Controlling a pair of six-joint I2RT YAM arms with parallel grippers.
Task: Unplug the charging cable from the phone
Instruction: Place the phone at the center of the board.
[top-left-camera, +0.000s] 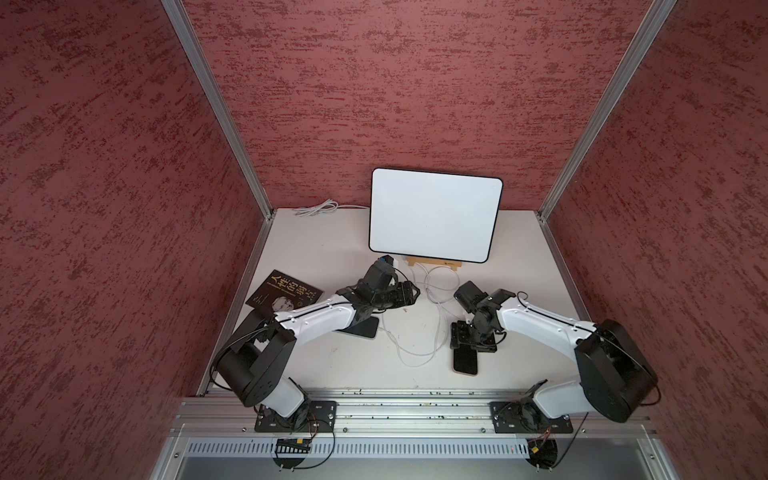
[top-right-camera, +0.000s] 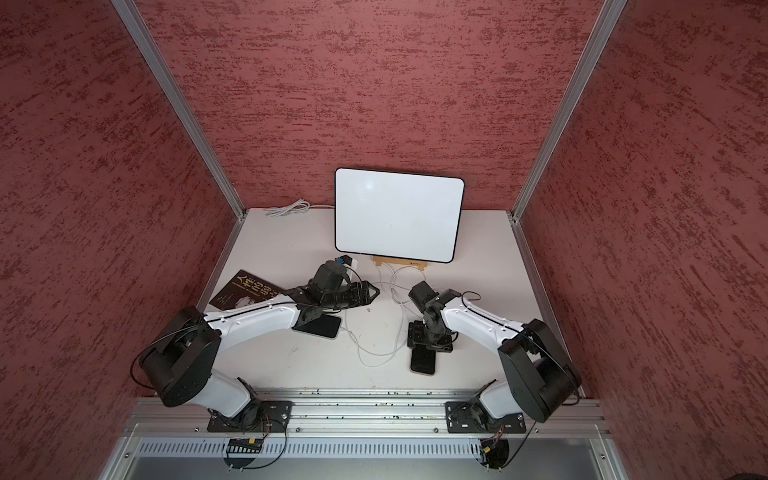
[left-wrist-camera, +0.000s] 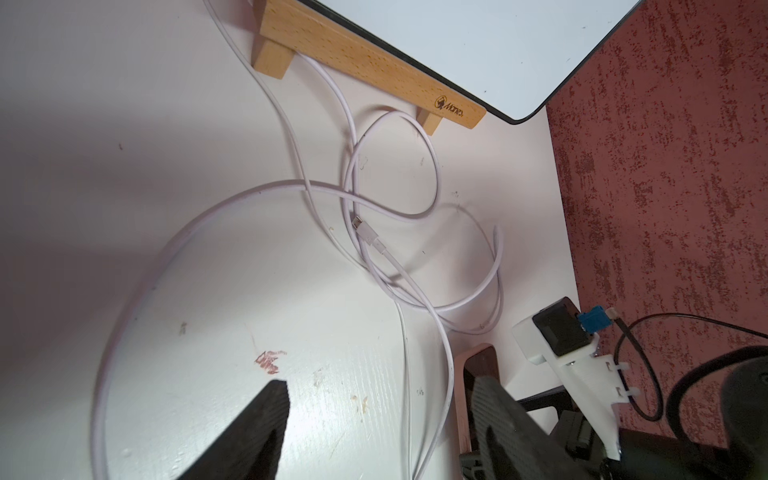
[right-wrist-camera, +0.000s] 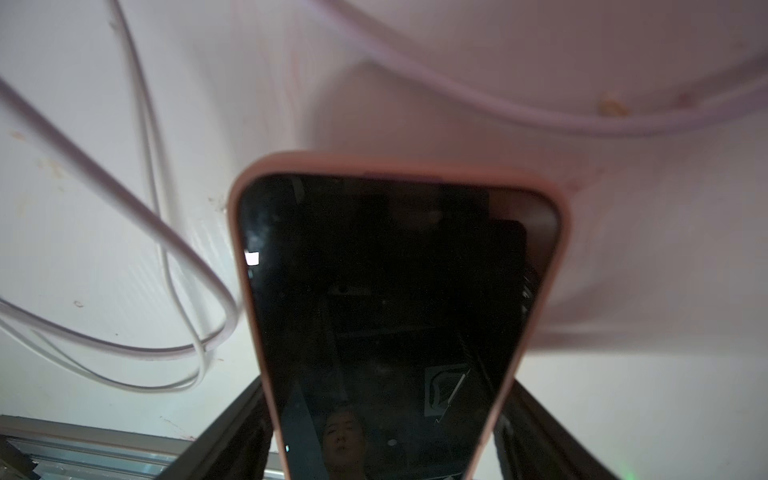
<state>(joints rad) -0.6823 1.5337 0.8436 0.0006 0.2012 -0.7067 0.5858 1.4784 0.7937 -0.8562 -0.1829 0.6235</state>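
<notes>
The phone (top-left-camera: 465, 361) (right-wrist-camera: 386, 291), dark-screened in a pink case, is held tilted, its far end raised off the white table at the right. My right gripper (top-left-camera: 471, 345) (right-wrist-camera: 386, 382) stands over it, its fingers pressed against both long sides. The white charging cable (left-wrist-camera: 432, 187) (right-wrist-camera: 124, 201) lies in loose loops in the middle. Its plug (left-wrist-camera: 368, 235) rests bare on the table, apart from the phone. No cable enters either phone end that shows (left-wrist-camera: 462, 386). My left gripper (top-left-camera: 415, 293) (left-wrist-camera: 380, 384) hovers open and empty above the table, left of the phone.
A whiteboard (top-left-camera: 434, 214) leans on a wooden stand (top-left-camera: 434, 262) at the back. A black book (top-left-camera: 284, 293) lies at the left. A second dark phone (top-left-camera: 363, 328) lies under my left forearm, with a thin cable reaching it. Another white cable (top-left-camera: 318, 208) is coiled at the back left.
</notes>
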